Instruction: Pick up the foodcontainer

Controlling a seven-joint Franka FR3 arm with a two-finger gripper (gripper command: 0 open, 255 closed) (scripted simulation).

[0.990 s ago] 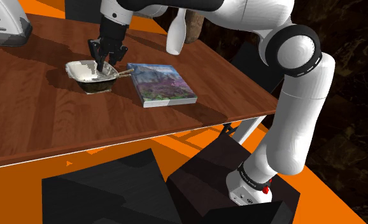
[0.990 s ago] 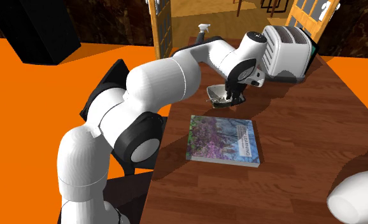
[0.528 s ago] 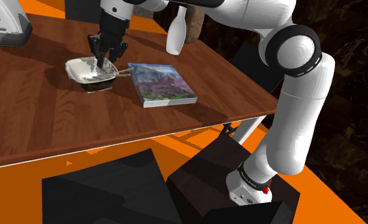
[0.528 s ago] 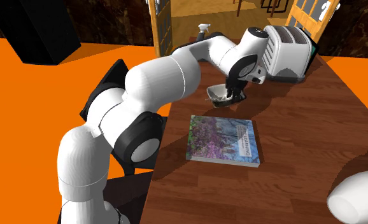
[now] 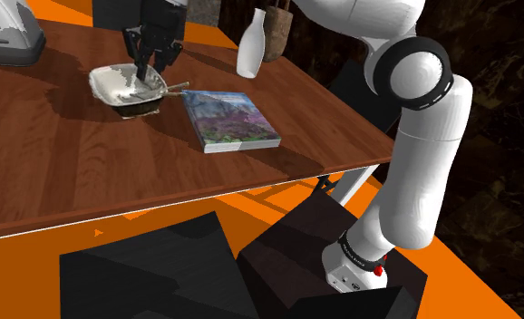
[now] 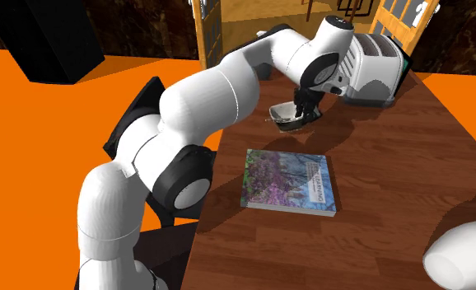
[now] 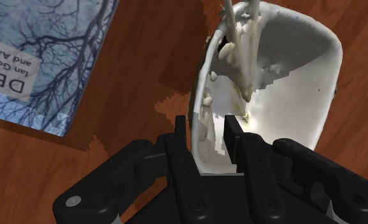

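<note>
The food container is a shallow white dish with a dark underside and a utensil sticking out. It hangs a little above the wooden table, tilted. My black gripper is shut on the container's rim, one finger inside and one outside. In the wrist view the fingers clasp the thin white wall of the container between them, midway at the gripper. The second exterior view shows the gripper holding the container in front of the toaster.
A book with a purple landscape cover lies just beside the container. A white bottle stands at the table's far edge. A white toaster stands behind the container, and a white rounded object sits near the table's corner.
The gripper has risen with the container in its grip. The dish has left the table and moved up and slightly toward the shoulder view's left; its shadow now lies apart beneath it.
</note>
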